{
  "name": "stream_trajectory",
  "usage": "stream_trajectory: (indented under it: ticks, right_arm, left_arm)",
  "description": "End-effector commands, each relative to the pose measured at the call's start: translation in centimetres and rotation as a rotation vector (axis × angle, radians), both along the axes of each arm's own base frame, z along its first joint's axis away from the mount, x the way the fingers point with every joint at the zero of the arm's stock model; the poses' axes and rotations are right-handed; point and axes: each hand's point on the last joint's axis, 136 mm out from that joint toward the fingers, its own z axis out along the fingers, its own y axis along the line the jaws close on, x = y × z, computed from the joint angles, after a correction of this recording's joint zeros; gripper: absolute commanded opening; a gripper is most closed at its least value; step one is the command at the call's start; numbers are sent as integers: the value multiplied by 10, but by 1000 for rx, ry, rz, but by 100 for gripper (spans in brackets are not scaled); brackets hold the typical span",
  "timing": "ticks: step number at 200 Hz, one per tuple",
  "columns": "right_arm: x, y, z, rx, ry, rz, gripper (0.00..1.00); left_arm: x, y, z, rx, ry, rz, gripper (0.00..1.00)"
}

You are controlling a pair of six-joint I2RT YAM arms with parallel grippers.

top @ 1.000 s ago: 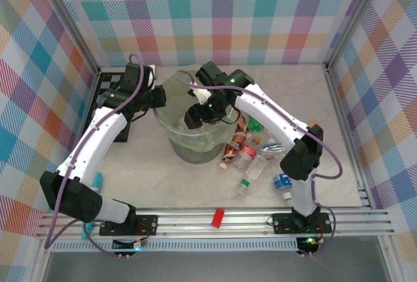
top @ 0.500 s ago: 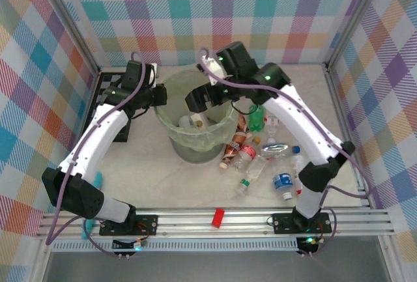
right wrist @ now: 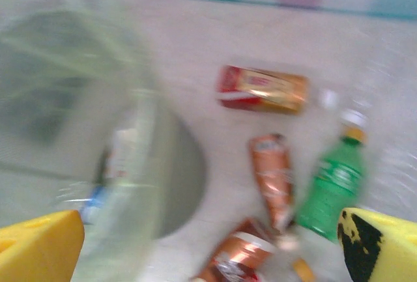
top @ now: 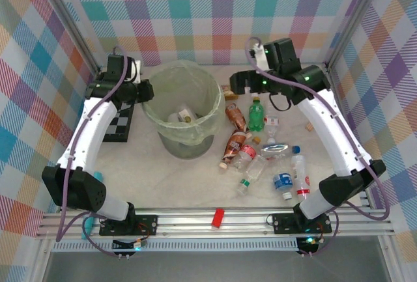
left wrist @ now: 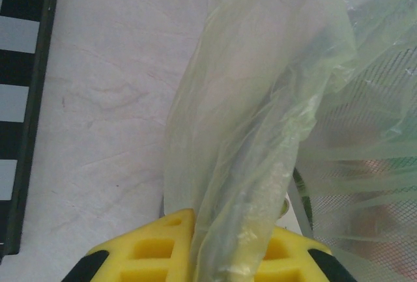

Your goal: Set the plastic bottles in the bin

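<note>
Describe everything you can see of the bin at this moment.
The bin is a large round grey mesh bucket lined with translucent pale-green plastic. It stands upright on the table, between the chessboard and the loose bottles. A thin plastic liner drapes over its rim. A few dropped bottles lie at its bottom. The left gripper sits at its left rim, with the liner pinched between its yellow fingers.

Cropped by the left wrist view's bottom edge: left claw (left wrist: 228,230), inner faces covered by a pinched fold of bin liner (left wrist: 260,112). Cut by the left edge: chessboard (left wrist: 19,99). Smeared in the right wrist view: bin (right wrist: 71,99), green bottle (right wrist: 332,187), labels unreadable.
</note>
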Motion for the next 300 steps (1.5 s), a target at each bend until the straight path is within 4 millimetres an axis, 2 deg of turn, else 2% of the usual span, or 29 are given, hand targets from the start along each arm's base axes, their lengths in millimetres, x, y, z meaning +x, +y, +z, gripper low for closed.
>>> stream_trajectory:
  ticks: [1, 14, 31, 49, 74, 96, 131, 153, 189, 225, 251, 284, 300]
  right_arm:
    - [-13, -65, -30, -108, 113, -216, 99]
    - [-19, -87, -52, -100, 195, -279, 99]
    - [-29, -105, -78, -69, 289, -332, 100]
    - [-41, -119, -104, -59, 365, -382, 99]
    - [-42, -135, -137, -63, 434, -419, 96]
    - [-26, -128, -159, -34, 448, -387, 93]
    - [11, -113, -196, 10, 504, -332, 92]
    - [36, -115, -212, 15, 509, -341, 88]
    - [63, -118, -235, 16, 549, -359, 80]
    - [66, -122, -258, -3, 603, -359, 77]
    - [66, -126, -267, -1, 618, -368, 78]
    - [66, -129, -277, -4, 639, -371, 86]
    - [64, -133, -284, -3, 665, -379, 86]
  left_arm:
    - [-1, 14, 12, 18, -8, -2, 0]
    - [-1, 23, 8, 25, 10, 6, 0]
    - [-2, 31, 3, 30, 22, 25, 0]
    - [-2, 39, 1, 55, 14, 47, 0]
    - [-5, 60, -1, 151, 10, 104, 0]
    - [-7, 70, 1, 159, -11, 130, 0]
    - [-3, 64, -10, 95, -2, 120, 0]
    - [-1, 63, -17, 93, 14, 115, 0]
    - [1, 61, -26, 79, 35, 103, 0]
    - [2, 63, -28, 77, 36, 108, 0]
    - [3, 64, -28, 67, 34, 109, 0]
    - [3, 63, -30, 64, 36, 108, 0]
    - [3, 63, -33, 62, 45, 107, 0]
